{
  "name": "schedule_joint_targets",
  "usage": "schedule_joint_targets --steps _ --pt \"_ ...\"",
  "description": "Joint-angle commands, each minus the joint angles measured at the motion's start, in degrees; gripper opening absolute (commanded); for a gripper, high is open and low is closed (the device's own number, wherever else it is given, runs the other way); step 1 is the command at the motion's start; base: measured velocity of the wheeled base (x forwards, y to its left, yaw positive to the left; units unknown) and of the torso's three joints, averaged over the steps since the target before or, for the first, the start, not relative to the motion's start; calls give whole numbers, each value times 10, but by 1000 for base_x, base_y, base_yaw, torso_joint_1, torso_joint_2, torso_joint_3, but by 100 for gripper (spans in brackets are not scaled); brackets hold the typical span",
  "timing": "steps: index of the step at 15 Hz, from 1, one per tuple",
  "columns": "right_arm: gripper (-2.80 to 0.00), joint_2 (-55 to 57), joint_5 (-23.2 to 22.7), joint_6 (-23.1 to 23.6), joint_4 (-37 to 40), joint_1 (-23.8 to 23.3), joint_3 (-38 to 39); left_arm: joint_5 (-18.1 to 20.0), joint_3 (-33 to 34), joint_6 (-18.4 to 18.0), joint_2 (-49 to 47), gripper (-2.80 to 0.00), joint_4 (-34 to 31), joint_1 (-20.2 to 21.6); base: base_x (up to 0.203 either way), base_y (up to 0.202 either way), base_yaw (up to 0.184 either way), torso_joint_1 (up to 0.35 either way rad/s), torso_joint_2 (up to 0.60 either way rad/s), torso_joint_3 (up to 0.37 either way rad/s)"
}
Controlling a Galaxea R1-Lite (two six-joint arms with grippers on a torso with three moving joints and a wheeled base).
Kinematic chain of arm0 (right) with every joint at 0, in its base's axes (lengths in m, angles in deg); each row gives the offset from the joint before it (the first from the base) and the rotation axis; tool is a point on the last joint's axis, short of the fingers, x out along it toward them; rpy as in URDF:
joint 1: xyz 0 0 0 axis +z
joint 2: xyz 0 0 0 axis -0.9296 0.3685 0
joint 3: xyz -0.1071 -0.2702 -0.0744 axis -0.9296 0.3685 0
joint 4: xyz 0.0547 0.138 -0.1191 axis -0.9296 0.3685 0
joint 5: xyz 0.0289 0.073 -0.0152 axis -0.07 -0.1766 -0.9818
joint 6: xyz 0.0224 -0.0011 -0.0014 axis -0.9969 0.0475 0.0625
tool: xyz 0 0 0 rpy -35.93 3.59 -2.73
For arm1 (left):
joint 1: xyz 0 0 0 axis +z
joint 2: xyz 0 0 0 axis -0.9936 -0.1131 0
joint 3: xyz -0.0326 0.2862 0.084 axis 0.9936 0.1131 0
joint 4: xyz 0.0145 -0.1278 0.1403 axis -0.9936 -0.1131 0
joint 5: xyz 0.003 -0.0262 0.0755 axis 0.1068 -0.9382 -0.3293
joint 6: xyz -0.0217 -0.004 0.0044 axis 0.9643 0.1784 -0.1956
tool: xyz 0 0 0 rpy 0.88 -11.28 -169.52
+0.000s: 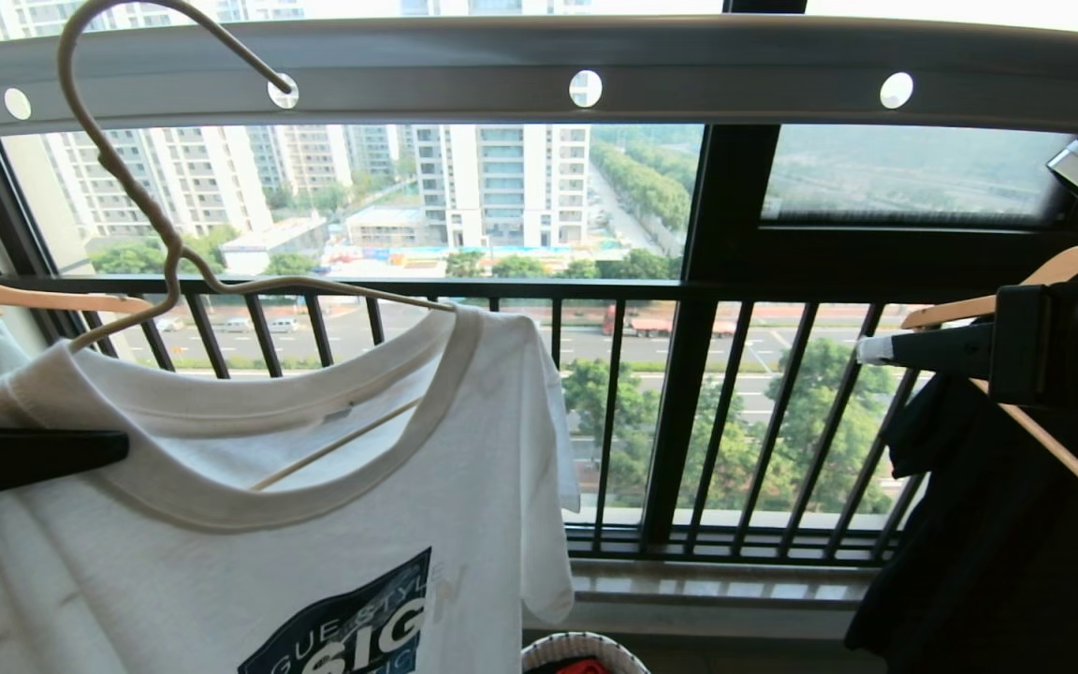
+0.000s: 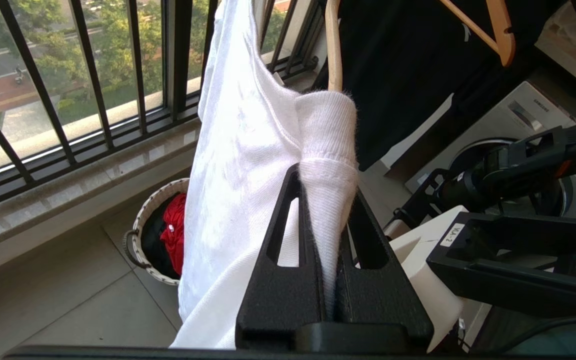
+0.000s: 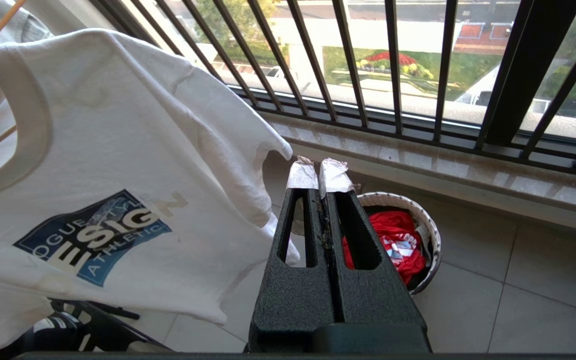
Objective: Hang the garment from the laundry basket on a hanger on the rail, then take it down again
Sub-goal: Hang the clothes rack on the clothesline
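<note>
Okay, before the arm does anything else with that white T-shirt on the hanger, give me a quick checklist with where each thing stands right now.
1. Hanger hook through a hole in the rail: no, its tip is only at one hole.
2. T-shirt on the hanger: ok, collar draped over it, though tilted.
3. Left pincer hold: ok, shut on a fold of the T-shirt.
4. Right pincer free: ok, shut, holding nothing.
5. Laundry basket ready below: ok, on the floor, red cloth inside.
6. Clearance from the black garment: ok, apart.

The garment (image 1: 464,487) is soft matt cotton-like knit; the hanger (image 1: 127,187) smooth, perhaps coated wire; the laundry basket (image 3: 430,235) coarse weave.
</note>
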Motion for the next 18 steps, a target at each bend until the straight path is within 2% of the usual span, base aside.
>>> schedule_joint_targets --steps 1,8,14,18 --pt "-280 8 0 -1 1 0 0 3 20 13 9 -280 15 25 0 0 0 0 0 0" --pt "-280 9 -2 -1 0 1 4 3 42 23 29 -280 35 82 0 0 0 0 0 0" --pt "-280 10 -3 -2 -1 1 6 1 96 46 39 -280 122 158 0 0 0 0 0 0" --pt "-280 13 -3 -2 -1 1 6 -23 115 47 42 -280 149 190 0 0 0 0 0 0"
